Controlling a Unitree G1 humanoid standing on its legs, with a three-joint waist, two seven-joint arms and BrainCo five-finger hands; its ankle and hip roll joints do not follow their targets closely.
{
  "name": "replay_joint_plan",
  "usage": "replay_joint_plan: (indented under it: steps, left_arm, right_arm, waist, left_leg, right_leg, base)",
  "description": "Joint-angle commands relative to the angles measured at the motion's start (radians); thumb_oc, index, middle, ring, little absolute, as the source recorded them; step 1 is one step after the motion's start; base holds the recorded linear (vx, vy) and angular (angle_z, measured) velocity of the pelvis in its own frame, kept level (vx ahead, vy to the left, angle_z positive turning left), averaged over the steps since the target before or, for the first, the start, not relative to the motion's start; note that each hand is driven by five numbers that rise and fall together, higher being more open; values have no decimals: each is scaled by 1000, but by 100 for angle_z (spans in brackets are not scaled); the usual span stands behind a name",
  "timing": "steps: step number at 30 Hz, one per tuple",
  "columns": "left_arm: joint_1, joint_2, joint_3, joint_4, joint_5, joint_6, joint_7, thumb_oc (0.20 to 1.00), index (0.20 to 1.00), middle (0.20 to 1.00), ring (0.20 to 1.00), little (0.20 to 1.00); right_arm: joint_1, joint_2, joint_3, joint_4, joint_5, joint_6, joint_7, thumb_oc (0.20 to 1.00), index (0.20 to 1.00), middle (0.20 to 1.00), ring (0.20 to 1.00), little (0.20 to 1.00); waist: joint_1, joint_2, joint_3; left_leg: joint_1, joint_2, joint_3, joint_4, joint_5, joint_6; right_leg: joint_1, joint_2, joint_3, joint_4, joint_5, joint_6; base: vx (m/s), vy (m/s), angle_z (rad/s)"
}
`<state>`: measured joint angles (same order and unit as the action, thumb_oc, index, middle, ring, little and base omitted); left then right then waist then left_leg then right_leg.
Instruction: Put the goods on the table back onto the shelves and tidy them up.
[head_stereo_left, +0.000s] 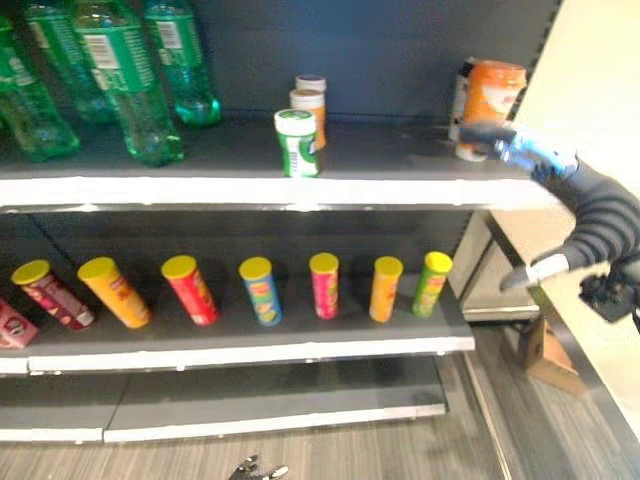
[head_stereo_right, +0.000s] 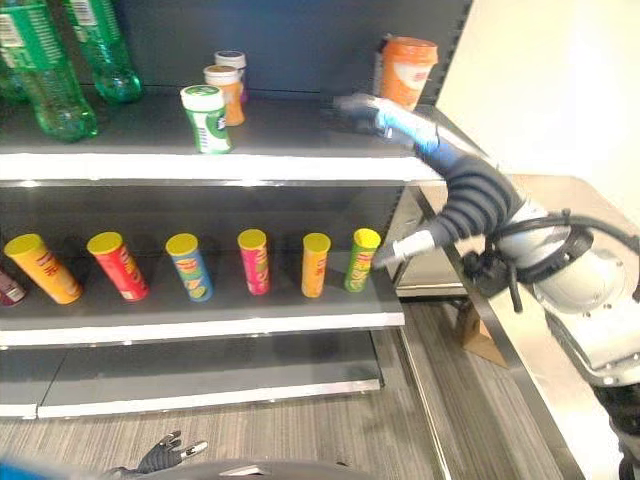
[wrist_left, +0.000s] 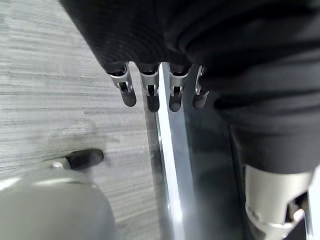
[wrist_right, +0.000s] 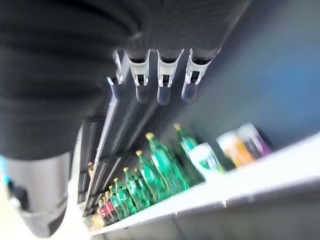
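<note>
While our right hand reaches empty, fingers straight, beside the orange can on the top shelf, we count three small cans there and seven tubes below; our left hand hangs relaxed.

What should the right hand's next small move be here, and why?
Probably draw the right hand back from the top shelf: its fingers are straight and hold nothing, and the orange cylindrical canister stands upright just beyond them, seemingly already placed.
</note>
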<state>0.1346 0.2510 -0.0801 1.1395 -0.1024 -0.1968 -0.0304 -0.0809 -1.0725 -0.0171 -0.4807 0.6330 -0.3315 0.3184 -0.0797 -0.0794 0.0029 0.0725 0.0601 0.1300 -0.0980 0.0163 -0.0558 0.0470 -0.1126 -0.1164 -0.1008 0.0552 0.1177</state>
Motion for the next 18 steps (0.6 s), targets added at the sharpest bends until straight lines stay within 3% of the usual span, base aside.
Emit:
replay_joint_plan:
  steps: [1, 9, 11, 13, 16, 17, 18]
  left_arm:
    - [-69, 76, -4, 17, 40, -42, -31, 1000, 1000, 1000, 1000, 1000]
    - [-68, 73, 20, 27, 54, -39, -48, 1000, 1000, 1000, 1000, 1000]
    - [-70, 72, 8, 21, 67, -33, -51, 1000, 1000, 1000, 1000, 1000]
    - [-70, 75, 5, 19, 68, -32, -54, 1000, 1000, 1000, 1000, 1000]
    - [-91, 85, -23, 10, 72, -28, -70, 1000, 1000, 1000, 1000, 1000]
    - [-112, 80, -45, 14, 60, -23, -63, 1000, 1000, 1000, 1000, 1000]
    - [-113, 81, -44, 14, 60, -23, -63, 1000, 1000, 1000, 1000, 1000]
  right_arm:
    - [36, 46, 24, 18, 234, 93, 156, 1000, 1000, 1000, 1000, 1000]
    - [322, 252, 44, 75, 336, 226, 252, 1000, 1000, 1000, 1000, 1000]
    - [364, 340, 112, 237, 313, 247, 231, 1000, 1000, 1000, 1000, 1000]
    - [374, 351, 137, 296, 284, 259, 236, 1000, 1000, 1000, 1000, 1000]
    - [355, 368, 282, 573, 10, 257, 214, 1000, 1000, 1000, 1000, 1000]
    - [305, 475, 336, 804, -128, 229, 133, 1000, 1000, 1000, 1000, 1000]
    - [301, 478, 338, 809, -129, 226, 133, 1000, 1000, 1000, 1000, 1000]
  waist:
    - [31, -57, 5]
    - [-8, -31, 8]
    - [-13, -23, 7]
    - [-13, -23, 7]
    - [-4, -22, 10]
    - [4, -20, 12]
    - [3, -21, 13]
  left_leg:
    - [27, 24, 45, 11, -72, -15]
    - [29, 18, 61, 11, -73, -13]
    - [29, 15, 64, 11, -71, -13]
    - [29, 13, 63, 11, -72, -13]
    - [28, 10, 56, 11, -70, -13]
    - [26, 8, 46, 11, -69, -10]
    - [26, 8, 46, 11, -69, -10]
  right_leg:
    - [-22, -54, 12, 37, 8, 43]
    - [-31, -64, 28, 39, 11, 47]
    - [-31, -68, 26, 41, 16, 47]
    - [-29, -69, 24, 40, 16, 47]
    - [-22, -72, 10, 40, 14, 46]
    - [-17, -74, 3, 40, 13, 45]
    - [-17, -74, 2, 40, 13, 45]
  base:
    - [8, 15, -20]
    - [10, 13, -11]
    - [3, 16, -11]
    - [-7, 3, -3]
    - [-9, -5, 2]
    - [0, 0, 0]
    - [-21, -17, 9]
